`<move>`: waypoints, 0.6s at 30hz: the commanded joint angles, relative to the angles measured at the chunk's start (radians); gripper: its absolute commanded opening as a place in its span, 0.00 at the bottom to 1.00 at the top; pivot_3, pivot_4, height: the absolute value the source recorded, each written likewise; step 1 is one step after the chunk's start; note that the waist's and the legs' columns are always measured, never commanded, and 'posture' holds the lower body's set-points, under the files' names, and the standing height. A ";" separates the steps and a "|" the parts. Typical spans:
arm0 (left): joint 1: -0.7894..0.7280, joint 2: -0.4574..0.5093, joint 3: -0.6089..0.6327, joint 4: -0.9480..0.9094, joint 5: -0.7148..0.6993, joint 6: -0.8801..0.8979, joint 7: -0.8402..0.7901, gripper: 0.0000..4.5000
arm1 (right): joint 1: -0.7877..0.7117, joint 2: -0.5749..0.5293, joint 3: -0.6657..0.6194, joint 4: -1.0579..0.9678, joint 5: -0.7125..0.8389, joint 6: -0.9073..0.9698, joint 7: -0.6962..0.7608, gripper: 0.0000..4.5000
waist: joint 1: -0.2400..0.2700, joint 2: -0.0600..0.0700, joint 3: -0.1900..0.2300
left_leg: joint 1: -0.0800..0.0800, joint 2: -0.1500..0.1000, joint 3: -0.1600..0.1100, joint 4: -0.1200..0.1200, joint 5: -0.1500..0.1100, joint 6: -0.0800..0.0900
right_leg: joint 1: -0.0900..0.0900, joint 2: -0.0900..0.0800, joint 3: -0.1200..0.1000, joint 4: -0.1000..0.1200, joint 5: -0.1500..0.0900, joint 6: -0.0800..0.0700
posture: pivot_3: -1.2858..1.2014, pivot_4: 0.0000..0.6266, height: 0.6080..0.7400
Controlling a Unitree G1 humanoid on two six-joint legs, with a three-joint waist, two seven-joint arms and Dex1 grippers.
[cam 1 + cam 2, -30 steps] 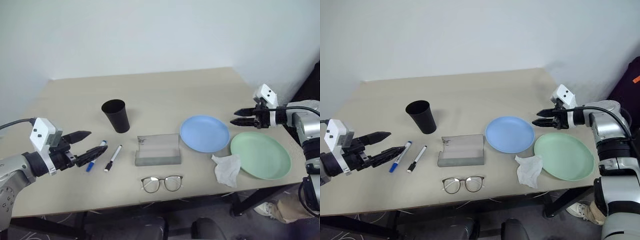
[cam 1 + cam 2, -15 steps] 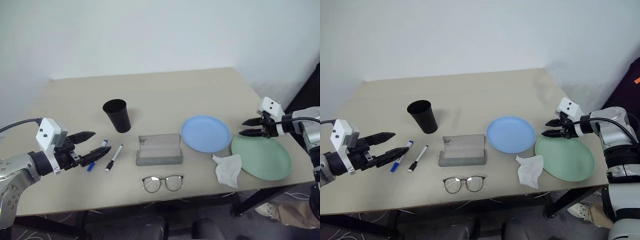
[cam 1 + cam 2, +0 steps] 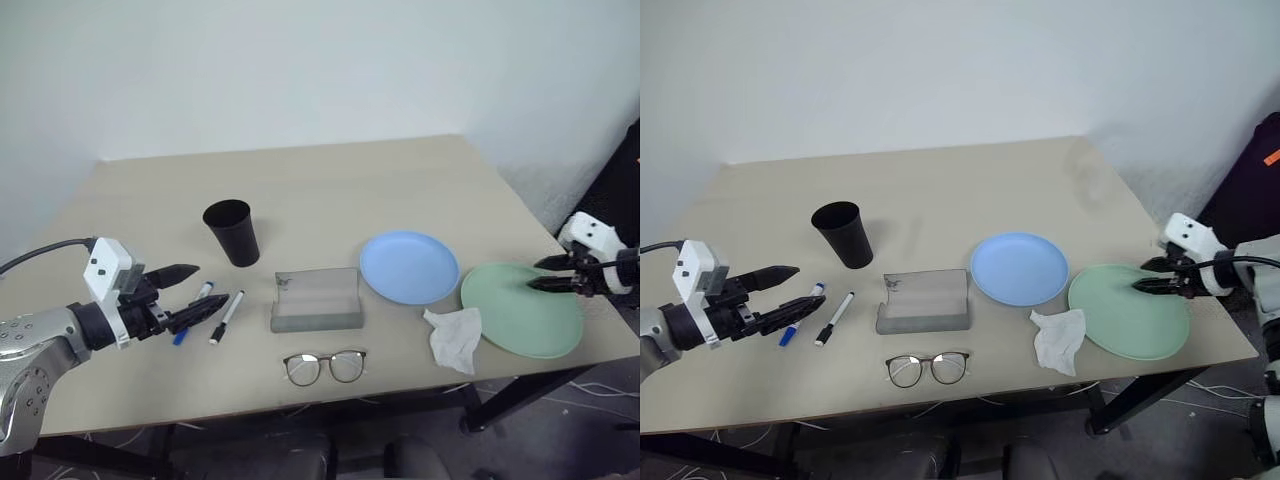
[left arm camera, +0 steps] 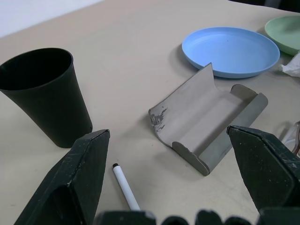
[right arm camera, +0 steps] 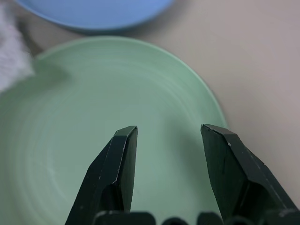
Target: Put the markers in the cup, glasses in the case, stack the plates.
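Overhead, glasses lie before the case – partly seen wrist-side

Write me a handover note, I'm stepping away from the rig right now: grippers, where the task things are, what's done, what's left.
Left gripper: jaws open, empty, by the blue marker and white marker.
Right gripper: jaws open, empty, over the green plate.
Cup upright and case open; nothing seen in either.
Glasses on table in front of case.
Blue plate beside the green one, tissue at their near edges.
Done: nothing.
Left: all three jobs.
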 commanded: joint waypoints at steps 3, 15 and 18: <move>-0.025 0.016 0.007 0.004 0.014 -0.017 -0.013 0.94 | 0.043 -0.069 -0.100 0.061 0.032 0.055 -0.042 0.52 | 0.000 0.000 0.000 | 0.000 0.000 0.002 0.000 0.000 0.001 | 0.000 0.000 0.002 0.000 0.000 0.001 | 0.52 0.00 1.00; -0.052 0.004 -0.042 0.046 0.023 -0.008 -0.026 0.94 | 0.269 -0.089 -0.310 -0.072 0.200 0.453 -0.108 0.52 | -0.004 0.001 0.000 | 0.001 0.001 0.005 0.001 -0.001 0.003 | 0.001 0.000 0.005 0.000 0.001 0.002 | 0.52 0.00 1.00; -0.057 0.005 -0.043 0.055 0.027 -0.007 -0.031 0.94 | 0.290 -0.079 -0.340 -0.111 0.239 0.531 -0.126 0.52 | -0.003 0.001 -0.001 | 0.002 0.001 0.006 0.001 -0.001 0.003 | 0.001 0.000 0.006 0.000 0.002 0.002 | 0.52 0.00 1.00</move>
